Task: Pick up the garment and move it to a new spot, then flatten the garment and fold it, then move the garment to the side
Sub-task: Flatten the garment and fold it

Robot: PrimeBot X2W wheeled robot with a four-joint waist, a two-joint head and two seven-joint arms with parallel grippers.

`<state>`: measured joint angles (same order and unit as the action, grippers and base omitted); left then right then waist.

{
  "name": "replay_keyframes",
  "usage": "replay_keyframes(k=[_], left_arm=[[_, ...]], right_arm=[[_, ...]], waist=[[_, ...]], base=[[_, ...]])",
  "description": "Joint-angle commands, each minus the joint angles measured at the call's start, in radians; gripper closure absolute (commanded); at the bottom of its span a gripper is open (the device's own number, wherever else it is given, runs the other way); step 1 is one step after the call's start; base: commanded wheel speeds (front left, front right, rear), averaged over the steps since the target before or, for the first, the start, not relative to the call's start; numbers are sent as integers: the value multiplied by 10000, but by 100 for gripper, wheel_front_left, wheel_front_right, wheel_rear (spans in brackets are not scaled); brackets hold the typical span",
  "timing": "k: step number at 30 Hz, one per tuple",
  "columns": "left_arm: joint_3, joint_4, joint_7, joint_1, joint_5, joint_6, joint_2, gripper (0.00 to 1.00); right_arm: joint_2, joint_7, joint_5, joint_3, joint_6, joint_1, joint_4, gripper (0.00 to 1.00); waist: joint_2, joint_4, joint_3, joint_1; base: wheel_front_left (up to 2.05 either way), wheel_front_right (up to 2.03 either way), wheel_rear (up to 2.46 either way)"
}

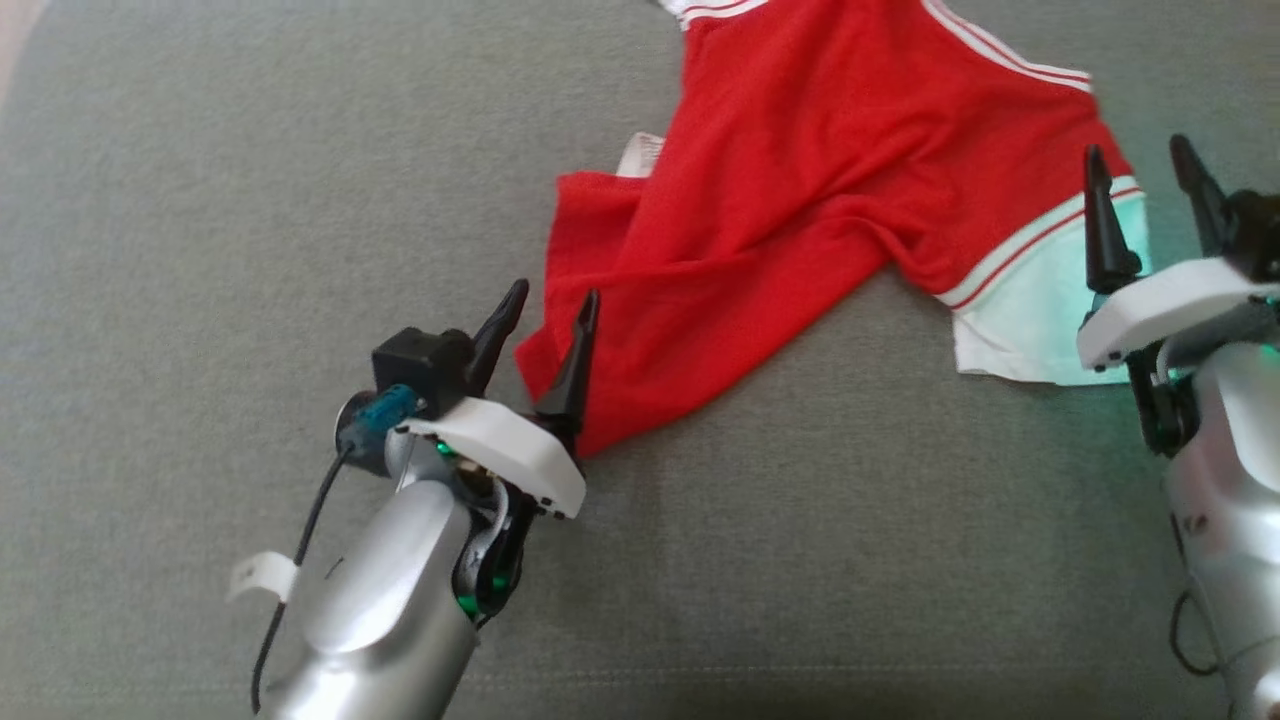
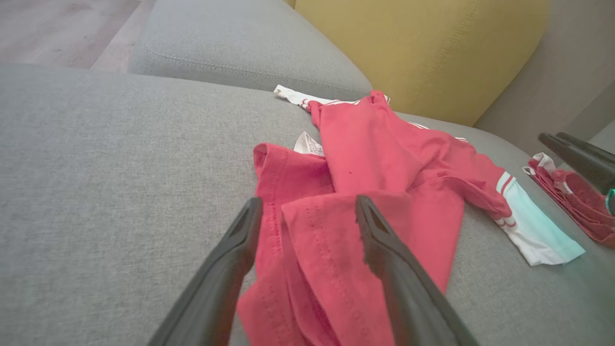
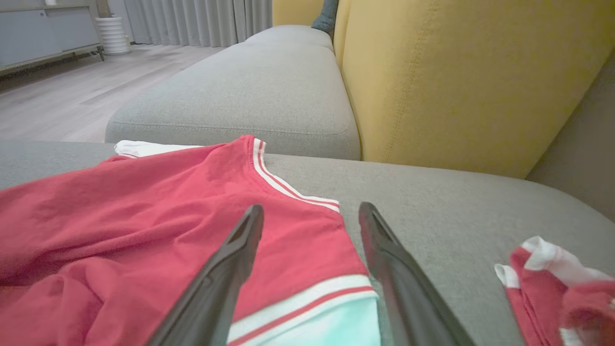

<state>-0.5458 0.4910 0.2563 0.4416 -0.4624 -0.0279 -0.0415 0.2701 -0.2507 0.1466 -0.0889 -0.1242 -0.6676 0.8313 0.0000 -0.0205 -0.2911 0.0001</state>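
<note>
head view: crumpled red t-shirt on grey sofa cushion, left gripper spread at its hem corner, right gripper spread at the striped sleeve. left wrist view: fingers straddle the hem unpinched; right wrist view: likewise the cuff, likely poised to pull it flat.

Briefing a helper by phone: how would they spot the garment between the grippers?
On the grey cushion, before the yellow backrest, lies a crumpled red shirt. Unlike the small red pile to its right, it has a broad white cuff.
</note>
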Motion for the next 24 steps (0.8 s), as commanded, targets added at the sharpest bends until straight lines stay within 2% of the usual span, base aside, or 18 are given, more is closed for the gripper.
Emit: replay_keyframes(k=[1, 5, 11, 12, 13, 14, 15, 21, 24], left_arm=[[402, -23, 55, 363, -161, 133, -87, 0], [392, 505, 55, 381, -391, 413, -87, 0], [521, 755, 55, 473, -358, 369, -87, 0], [532, 758, 55, 487, -313, 359, -87, 9], [586, 652, 55, 519, -244, 344, -87, 47], [666, 484, 55, 544, -95, 291, -87, 80], [694, 383, 55, 521, 57, 279, -87, 100], [710, -268, 55, 311, 597, 326, -87, 100], [366, -963, 55, 177, 1084, 589, -87, 100]], right_arm=[[-15, -109, 164, -184, -65, 127, -470, 0], [-137, -110, 346, -243, -65, 463, -746, 0], [-388, -110, 485, -362, -65, 742, -1022, 0], [-406, -110, 490, -377, -65, 782, -1053, 0], [-427, -110, 505, -375, -65, 820, -1072, 0], [-436, -110, 508, -378, -65, 851, -1091, 0], [-443, -110, 511, -373, -65, 880, -1101, 0], [-464, -110, 543, -209, -65, 1093, -1038, 0], [-481, -110, 553, -7, -65, 1292, -960, 0]], waist=[[0, 221, 137, -1], [0, 401, 273, -1], [0, 660, 390, -1], [0, 695, 404, -1], [0, 728, 411, -1], [0, 753, 417, -1], [0, 776, 431, -1], [0, 745, 632, -1], [0, 584, 837, -1]], base=[[0, 0, 0], [0, 0, 0], [0, 0, 0], [0, 0, 0], [0, 0, 0], [0, 0, 0], [0, 0, 0], [0, 0, 0], [0, 0, 0]])
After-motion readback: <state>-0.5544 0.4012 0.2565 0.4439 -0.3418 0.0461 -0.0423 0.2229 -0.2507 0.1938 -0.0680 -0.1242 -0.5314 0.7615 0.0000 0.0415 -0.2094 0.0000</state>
